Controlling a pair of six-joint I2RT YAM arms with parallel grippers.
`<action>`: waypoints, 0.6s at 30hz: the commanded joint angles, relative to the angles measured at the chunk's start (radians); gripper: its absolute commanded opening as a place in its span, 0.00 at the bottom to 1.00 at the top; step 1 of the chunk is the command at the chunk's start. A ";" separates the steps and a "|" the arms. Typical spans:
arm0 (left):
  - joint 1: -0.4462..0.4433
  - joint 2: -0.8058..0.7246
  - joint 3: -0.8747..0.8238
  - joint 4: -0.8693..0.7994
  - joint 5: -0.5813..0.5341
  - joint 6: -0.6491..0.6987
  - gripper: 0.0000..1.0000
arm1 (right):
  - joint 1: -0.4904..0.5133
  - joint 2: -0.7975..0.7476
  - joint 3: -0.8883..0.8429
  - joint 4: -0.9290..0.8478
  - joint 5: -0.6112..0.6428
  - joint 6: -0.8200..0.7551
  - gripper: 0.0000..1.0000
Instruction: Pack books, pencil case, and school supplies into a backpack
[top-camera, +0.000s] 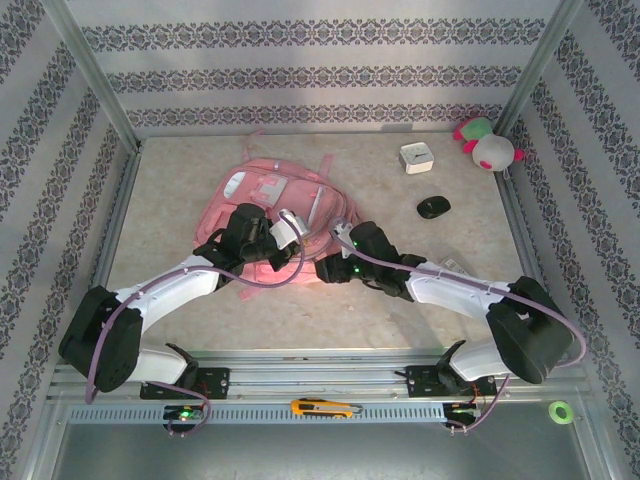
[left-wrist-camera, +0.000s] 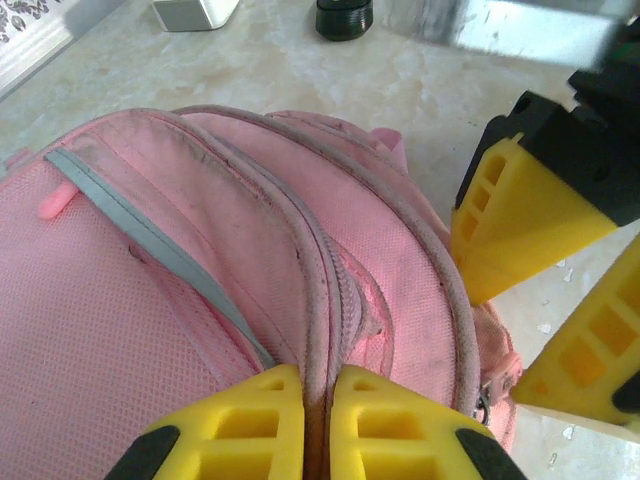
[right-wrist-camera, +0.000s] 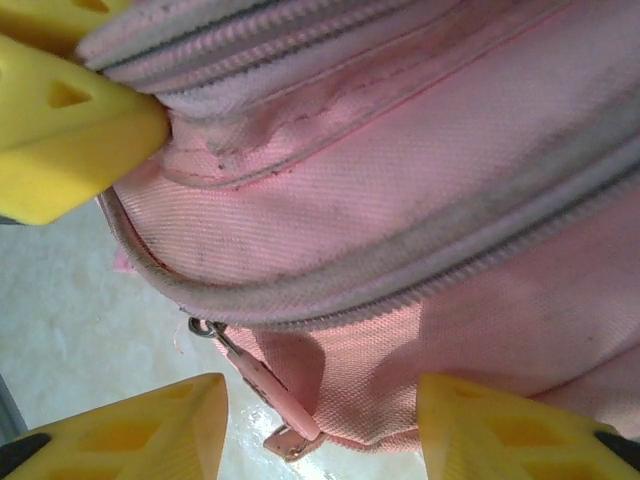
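Backpack (top-camera: 270, 190) seam fabric was pinched between the closed fingers of the left claw (left-wrist-camera: 318, 420). The right claw (right-wrist-camera: 322, 400) stood open, its fingers straddling the backpack's near corner, with a zipper pull (right-wrist-camera: 265, 395) hanging between them. The backpack lay flat on the table (top-camera: 200, 300), front up. A black mouse (top-camera: 433, 207), a white box (top-camera: 416, 158) and a plush toy (top-camera: 487, 145) lay well apart, beyond the backpack's right side.

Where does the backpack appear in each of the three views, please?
Top external: backpack in the centre, slightly left.
Left wrist: backpack across left and middle.
Right wrist: backpack across the top and right.
Shared landmark: the left gripper shut on its zip seam.
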 joint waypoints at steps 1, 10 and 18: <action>0.009 -0.021 0.018 0.102 0.085 -0.074 0.00 | -0.003 0.027 0.037 0.016 -0.089 -0.048 0.49; 0.019 -0.007 0.028 0.135 0.106 -0.112 0.00 | 0.013 0.092 0.082 0.006 -0.089 -0.052 0.35; 0.040 -0.026 0.037 0.059 0.085 -0.074 0.00 | -0.026 0.037 0.061 -0.079 0.061 0.003 0.08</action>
